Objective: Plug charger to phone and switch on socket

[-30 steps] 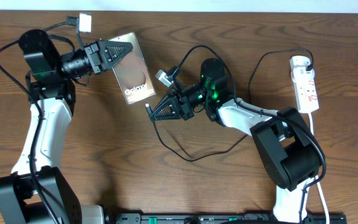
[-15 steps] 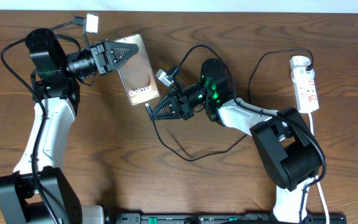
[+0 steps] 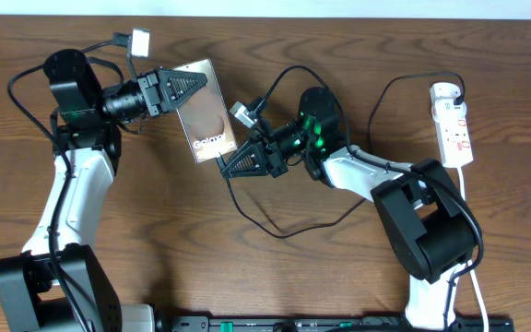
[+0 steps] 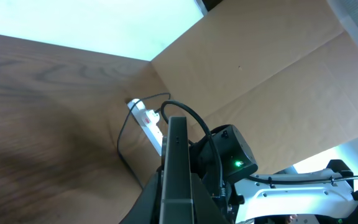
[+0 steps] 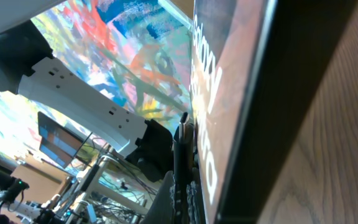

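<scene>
My left gripper [image 3: 190, 85] is shut on the phone [image 3: 206, 115], a brown-gold slab with white lettering held tilted above the table. In the left wrist view the phone [image 4: 178, 155] shows edge-on between the jaws of that gripper [image 4: 178, 200]. My right gripper [image 3: 231, 164] is shut on the connector end of the charger [image 3: 282, 232], just below the phone's lower edge. The right wrist view has the connector [image 5: 181, 146] upright in that gripper [image 5: 180, 194], right beside the phone's face [image 5: 229, 87]. Whether they touch I cannot tell. The socket [image 3: 454, 124] lies at the far right.
The charger's black cable loops over the table between the arms and runs up to the top end of the socket, where its plug [image 3: 456, 92] sits. The socket's white cord [image 3: 468, 221] trails toward the front edge. A cardboard wall [image 4: 272, 81] stands past the right end of the table.
My left gripper has carried the phone to the right, bringing its lower edge close to the connector. The right gripper has hardly moved.
</scene>
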